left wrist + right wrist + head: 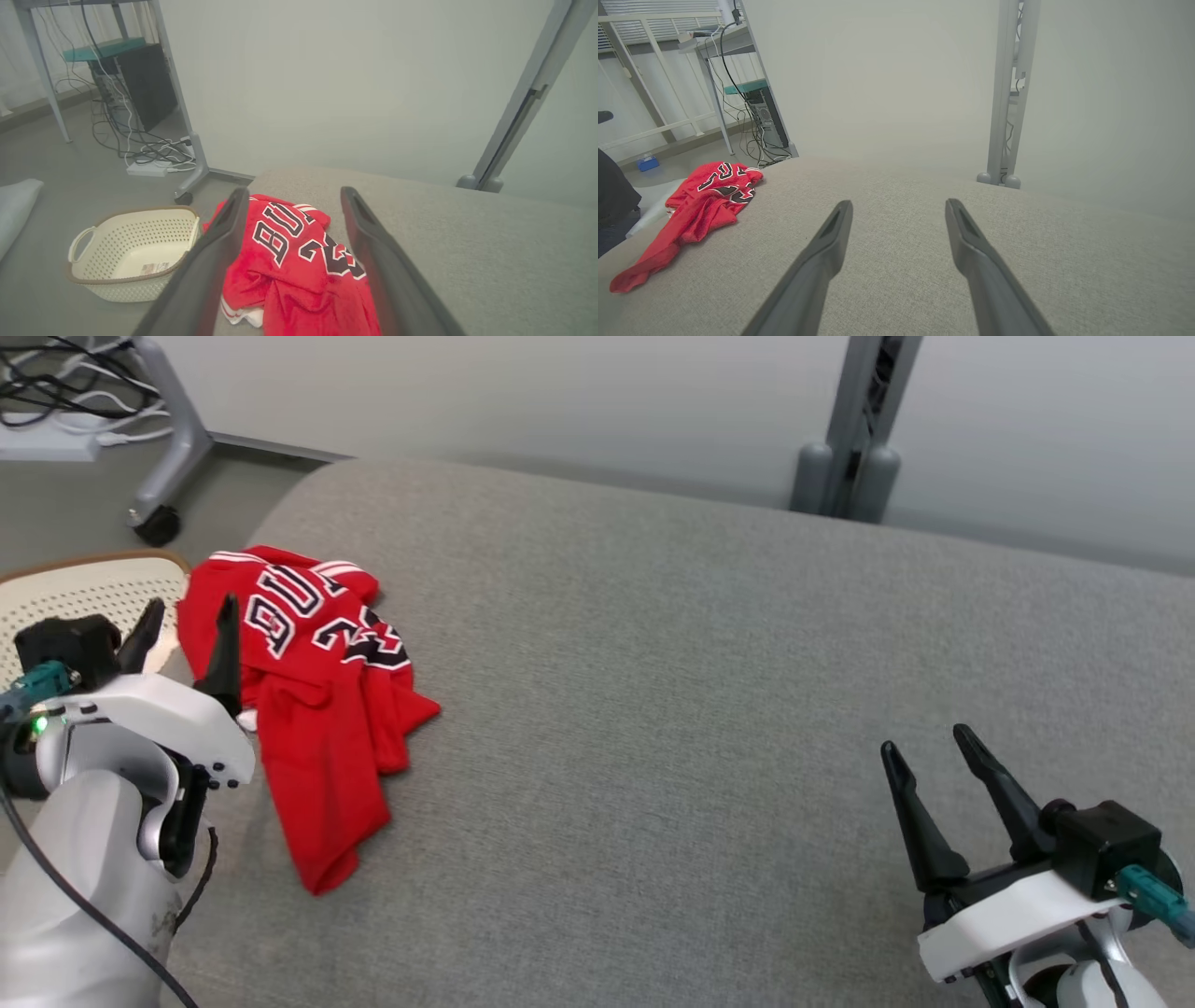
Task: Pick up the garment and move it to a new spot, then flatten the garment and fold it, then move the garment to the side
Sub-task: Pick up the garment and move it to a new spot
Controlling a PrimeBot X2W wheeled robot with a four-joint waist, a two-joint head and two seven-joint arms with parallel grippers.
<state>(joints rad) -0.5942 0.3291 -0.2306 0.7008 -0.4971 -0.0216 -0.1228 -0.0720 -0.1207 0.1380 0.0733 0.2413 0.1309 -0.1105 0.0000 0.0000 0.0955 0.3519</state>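
Note:
The garment (313, 709) is a red jersey with black and white lettering, lying crumpled at the left end of the grey cushioned surface (700, 728). My left gripper (191, 611) is open just left of it and above its near-left edge, with nothing between the fingers. From the left wrist view the garment (294, 261) lies between and beyond the two fingers. My right gripper (924, 747) is open at the lower right, far from the jersey, over bare fabric. In the right wrist view the garment (698, 205) lies far off to the left.
A cream perforated basket (128, 252) stands on the floor just left of the surface's end. A wheeled desk leg (173, 457) and cables sit at the back left. A grey post (854, 439) rises behind the surface against the wall.

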